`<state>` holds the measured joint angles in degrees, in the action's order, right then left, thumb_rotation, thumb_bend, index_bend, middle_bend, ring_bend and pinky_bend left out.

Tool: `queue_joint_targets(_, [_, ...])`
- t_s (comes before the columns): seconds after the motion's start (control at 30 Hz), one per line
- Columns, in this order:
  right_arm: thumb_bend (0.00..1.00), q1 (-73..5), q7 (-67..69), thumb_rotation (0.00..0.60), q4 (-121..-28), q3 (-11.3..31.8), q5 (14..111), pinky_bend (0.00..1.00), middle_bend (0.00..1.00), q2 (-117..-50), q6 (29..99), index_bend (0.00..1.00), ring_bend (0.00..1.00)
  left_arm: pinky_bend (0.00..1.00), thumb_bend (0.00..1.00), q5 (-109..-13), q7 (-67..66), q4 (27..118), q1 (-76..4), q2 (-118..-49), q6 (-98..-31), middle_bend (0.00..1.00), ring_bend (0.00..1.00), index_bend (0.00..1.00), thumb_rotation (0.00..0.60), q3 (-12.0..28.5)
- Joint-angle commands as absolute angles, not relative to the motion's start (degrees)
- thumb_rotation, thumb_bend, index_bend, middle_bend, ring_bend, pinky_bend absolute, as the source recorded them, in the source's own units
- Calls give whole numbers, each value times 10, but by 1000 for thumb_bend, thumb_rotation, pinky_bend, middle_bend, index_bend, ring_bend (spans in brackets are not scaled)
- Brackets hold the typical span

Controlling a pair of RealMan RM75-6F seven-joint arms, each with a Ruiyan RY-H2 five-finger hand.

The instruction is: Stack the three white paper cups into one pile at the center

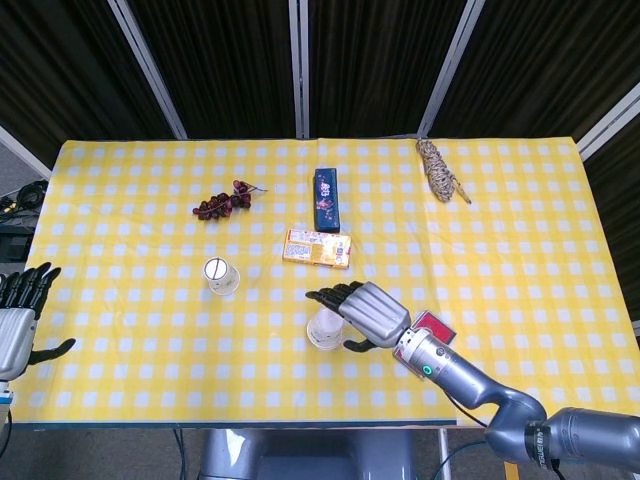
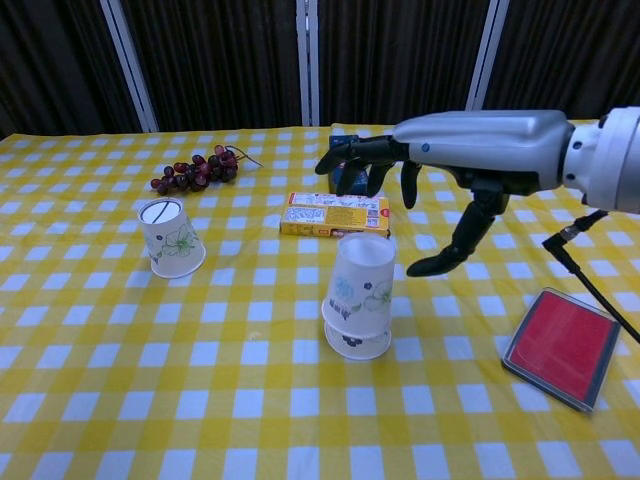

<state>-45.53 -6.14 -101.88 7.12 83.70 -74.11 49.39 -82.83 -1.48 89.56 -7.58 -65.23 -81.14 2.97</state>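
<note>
A pile of white paper cups (image 1: pixel 325 328) (image 2: pixel 360 295) stands upside down near the table's middle front and looks like two cups nested. One more white cup (image 1: pixel 222 276) (image 2: pixel 170 237) with a flower print stands upside down, alone, to the left. My right hand (image 1: pixel 365 312) (image 2: pixel 450 150) hovers just over and behind the pile, its fingers spread and thumb pointing down, holding nothing and clear of the cups. At the table's left edge, seen only in the head view, my left hand (image 1: pixel 20 310) is open and empty.
A bunch of dark grapes (image 1: pixel 222 203) (image 2: pixel 195 170) lies at the back left. A yellow box (image 1: pixel 318 247) (image 2: pixel 334 214) and a blue box (image 1: pixel 327 197) sit behind the pile. A rope bundle (image 1: pixel 440 170) lies at the back right, and a red pad (image 1: pixel 433 328) (image 2: pixel 562 347) under my right forearm.
</note>
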Motion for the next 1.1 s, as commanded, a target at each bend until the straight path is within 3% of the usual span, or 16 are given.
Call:
queue_joint_targets(0.03, [0,-454,-73,600,-1038,67,832,209,0,-726,496,0,33,0,0,-827,-15,895,-76,-653,-811,0,0,0,600,30])
queue_joint_targets(0.23, [0,-420,-89,600,-1047,49,863,167,0,-689,549,0,5,0,0,-822,-8,890,-76,-653,-808,0,0,0,600,32])
queue_joint_targets(0.43, [0,-358,-95,600,-966,16,939,116,0,-655,657,0,0,0,0,-821,-1,871,-89,-660,-793,0,0,0,600,38])
queue_joint_targets(0.57, [0,-281,-74,600,-886,-1,922,59,0,-643,747,0,0,0,0,-829,33,833,-150,-674,-731,0,0,0,600,64])
queue_joint_targets(0.73, [0,-238,-40,600,-877,-4,891,0,0,-643,781,0,0,6,0,-837,58,809,-201,-684,-676,0,0,0,600,78])
queue_joint_targets(0.97, [0,-178,-39,600,-892,-4,840,0,0,-649,819,0,0,138,0,-846,82,773,-303,-713,-555,18,52,9,600,92])
queue_joint_targets(1.1, [0,-160,-55,600,-907,-4,832,0,0,-652,832,0,0,244,51,-842,71,764,-344,-737,-510,96,125,110,600,97])
